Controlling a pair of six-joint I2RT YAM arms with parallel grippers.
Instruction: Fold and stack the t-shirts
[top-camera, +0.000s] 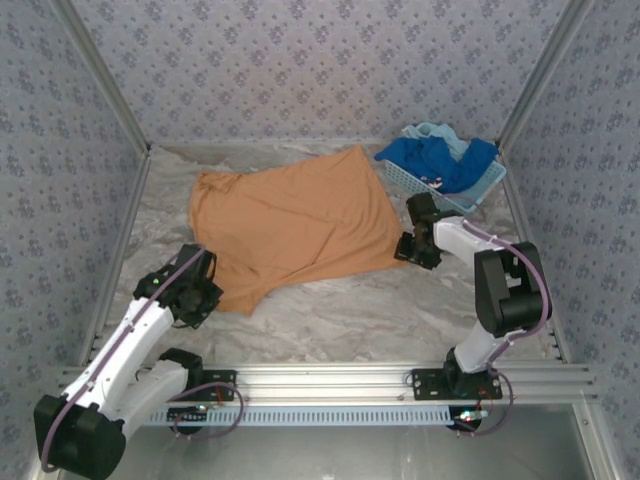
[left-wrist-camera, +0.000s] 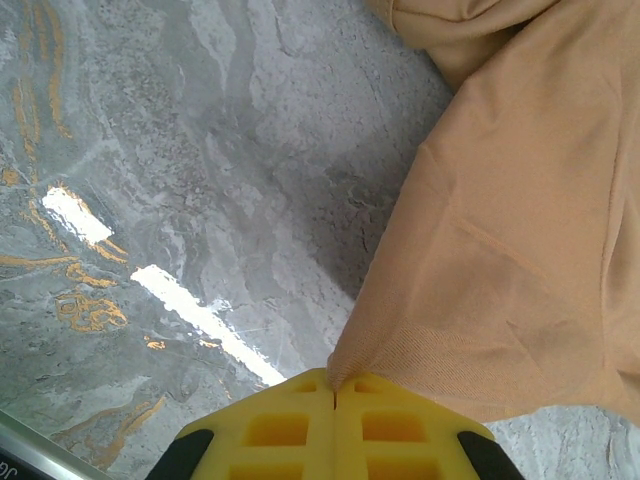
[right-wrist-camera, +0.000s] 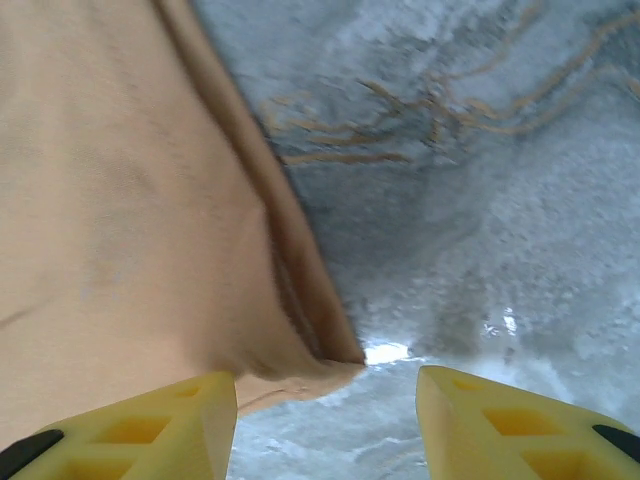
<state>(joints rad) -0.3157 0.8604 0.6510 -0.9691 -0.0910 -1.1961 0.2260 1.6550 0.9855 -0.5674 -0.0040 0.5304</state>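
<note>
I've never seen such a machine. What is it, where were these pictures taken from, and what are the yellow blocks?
This robot has a left arm and a right arm bolted to a table. One picture looks down from above; the others come from wrist cameras, and the yellow blocks are claw fingers. An orange t-shirt lies spread out; a basket behind holds blue shirts. The left claw is shut on the t-shirt's edge. The right claw is open at another corner, holding nothing.
</note>
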